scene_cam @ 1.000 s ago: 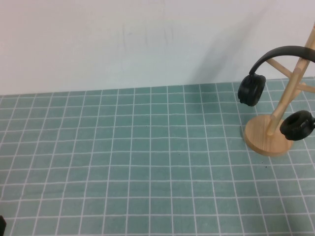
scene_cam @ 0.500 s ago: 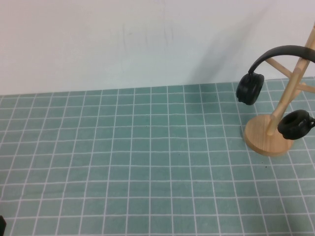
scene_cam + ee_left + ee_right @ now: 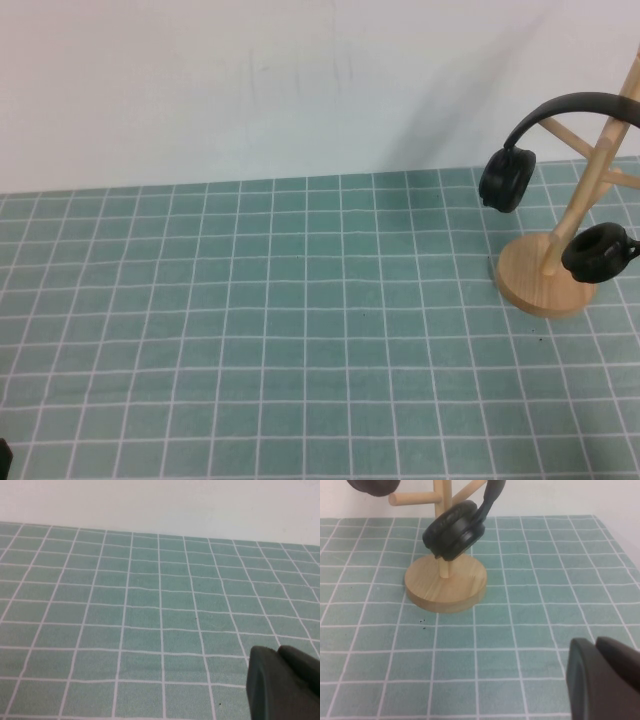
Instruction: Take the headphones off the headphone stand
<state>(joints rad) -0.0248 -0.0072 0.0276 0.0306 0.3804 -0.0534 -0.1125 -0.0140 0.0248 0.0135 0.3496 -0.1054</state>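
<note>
Tablecloth (image 3: 250, 330) of green squares with white lines covers the work surface, with no writing or brand mark legible anywhere. The left gripper (image 3: 282, 682) hovers low over bare cloth on the left; whether it is apart or together cannot be told. At far right the headphones (image 3: 507, 178) hang on the headphone stand (image 3: 540, 275). The right gripper (image 3: 602, 677) sits well back from the stand's base, its state likewise unclear.
</note>
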